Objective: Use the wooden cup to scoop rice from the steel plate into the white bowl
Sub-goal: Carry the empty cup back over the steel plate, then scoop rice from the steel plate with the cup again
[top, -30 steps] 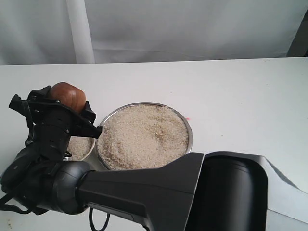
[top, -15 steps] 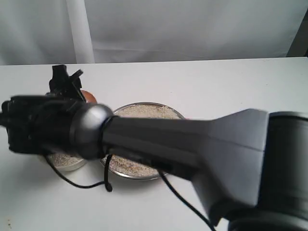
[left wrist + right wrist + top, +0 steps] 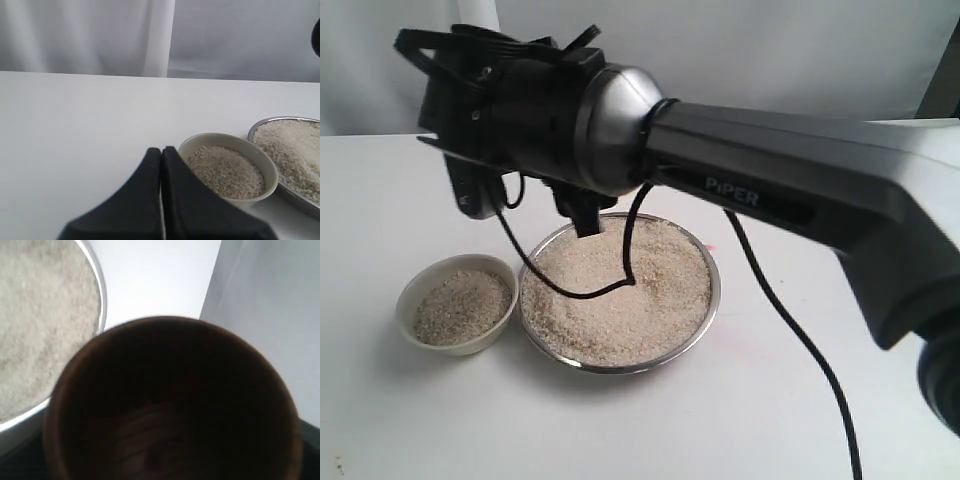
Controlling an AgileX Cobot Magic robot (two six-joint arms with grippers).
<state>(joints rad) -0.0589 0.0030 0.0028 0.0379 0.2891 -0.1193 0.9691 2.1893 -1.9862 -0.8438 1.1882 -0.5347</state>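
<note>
Rice (image 3: 620, 295) heaps the steel plate (image 3: 712, 300); the white bowl (image 3: 415, 335), part filled, sits just beside the plate, and the right arm (image 3: 770, 190) reaches over both. Left gripper (image 3: 161, 150), fingers pressed together and empty, points toward the bowl, with the plate beyond it. Wooden cup (image 3: 170, 405), carried by the right arm with its fingers hidden, hangs just outside the plate's rim and looks empty.

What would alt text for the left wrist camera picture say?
A small cream-white ceramic bowl part-filled with beige rice grains sits on a white table, close beside a shiny steel plate heaped with more rice. The black left end effector, shut, juts into the foreground.
</note>
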